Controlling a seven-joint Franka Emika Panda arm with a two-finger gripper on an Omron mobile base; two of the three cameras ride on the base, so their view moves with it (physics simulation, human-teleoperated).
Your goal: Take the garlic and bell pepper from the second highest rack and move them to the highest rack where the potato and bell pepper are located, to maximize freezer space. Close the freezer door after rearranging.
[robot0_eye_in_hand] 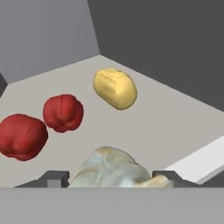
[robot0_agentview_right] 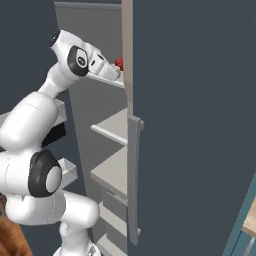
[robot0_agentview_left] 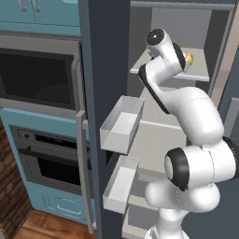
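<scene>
Highest rack (robot0_eye_in_hand: pixel 175 118), smooth grey: a lumpy yellow potato (robot0_eye_in_hand: pixel 115 88) at 12 o'clock, two glossy, lobed red bell peppers (robot0_eye_in_hand: pixel 63 112) (robot0_eye_in_hand: pixel 22 136) at 9 o'clock. The pale, papery, bulbous garlic (robot0_eye_in_hand: pixel 109 168) sits between the gripper (robot0_eye_in_hand: pixel 107 177) jaws, which close against it.

Yellow potato (robot0_eye_in_hand: pixel 115 88), two red bell peppers (robot0_eye_in_hand: pixel 63 112) — pale cream-grey mottled garlic (robot0_eye_in_hand: pixel 111 168) — on a light grey rack (robot0_eye_in_hand: pixel 175 122).

garlic (robot0_eye_in_hand: pixel 111 168) bottom behind claw (robot0_eye_in_hand: pixel 105 177)
</scene>
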